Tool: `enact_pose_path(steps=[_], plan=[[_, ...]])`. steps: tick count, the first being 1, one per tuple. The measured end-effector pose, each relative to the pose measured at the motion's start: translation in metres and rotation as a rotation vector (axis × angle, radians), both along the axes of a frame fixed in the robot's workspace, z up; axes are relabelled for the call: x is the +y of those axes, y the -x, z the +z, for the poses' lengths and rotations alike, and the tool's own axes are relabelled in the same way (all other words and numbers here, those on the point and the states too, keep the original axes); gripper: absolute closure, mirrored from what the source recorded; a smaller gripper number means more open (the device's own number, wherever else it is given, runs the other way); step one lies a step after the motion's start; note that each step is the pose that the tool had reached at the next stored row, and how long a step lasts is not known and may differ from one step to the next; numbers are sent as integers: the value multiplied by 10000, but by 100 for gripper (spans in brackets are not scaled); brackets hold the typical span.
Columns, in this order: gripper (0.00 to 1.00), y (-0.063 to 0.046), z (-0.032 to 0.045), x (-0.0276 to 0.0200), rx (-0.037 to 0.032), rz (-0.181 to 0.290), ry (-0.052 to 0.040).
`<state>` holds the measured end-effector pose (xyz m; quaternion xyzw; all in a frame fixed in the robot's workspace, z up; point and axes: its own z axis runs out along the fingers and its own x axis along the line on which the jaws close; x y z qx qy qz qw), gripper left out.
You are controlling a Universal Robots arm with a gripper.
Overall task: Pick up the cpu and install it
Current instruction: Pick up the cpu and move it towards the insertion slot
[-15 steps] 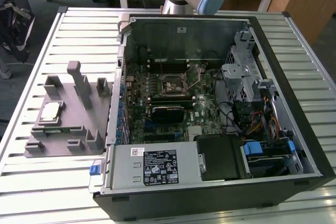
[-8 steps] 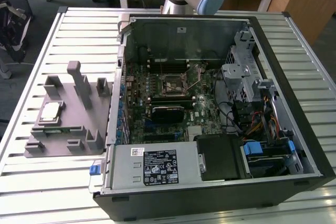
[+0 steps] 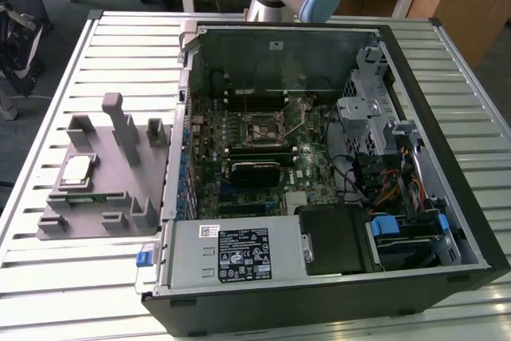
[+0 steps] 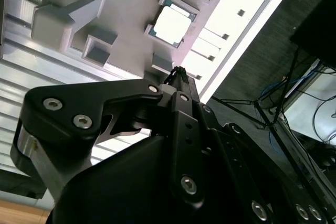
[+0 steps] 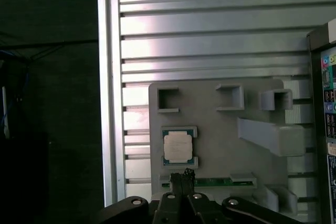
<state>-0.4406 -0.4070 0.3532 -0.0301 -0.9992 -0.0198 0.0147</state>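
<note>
At the exterior view's left the cpu lies in its tray; the gripper hovers nearby, closed, empty; square alignment matters.

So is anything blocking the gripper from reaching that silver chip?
Nothing visible: in the first wrist view the cpu lies uncovered in the gray holder, with only open space between it and the gripper.

Cpu: flat silvery square, dark rim, lying level in recess of grey tray.
</note>
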Motion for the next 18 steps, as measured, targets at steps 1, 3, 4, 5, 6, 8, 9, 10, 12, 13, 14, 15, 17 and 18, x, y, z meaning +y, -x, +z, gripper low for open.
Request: enact_pose_path(steps=[1, 3, 4, 5, 6, 8, 9, 10, 12, 13, 14, 15, 17, 18], plan=[[89, 0, -7, -1, -3, 1, -1], [89, 1, -15, -2, -3, 0, 1], [89, 1, -20, -3, -2, -1, 1], [89, 0, -26, -7, -3, 5, 1], [89, 1, -33, -13, -2, 15, 1], [89, 1, -50, -22, -4, 43, 0], [89, 2, -61, -27, -3, 56, 1], [83, 3, -73, -34, -3, 70, 1], [77, 3, -92, -43, -2, 92, 2], [71, 4, -101, -46, -3, 99, 1], [65, 4, -112, -49, -3, 107, 1], [65, 4, -123, -49, -4, 118, 4], [53, 4, -152, -50, -3, 183, 15], [53, 3, -169, -50, -4, 259, 18]])
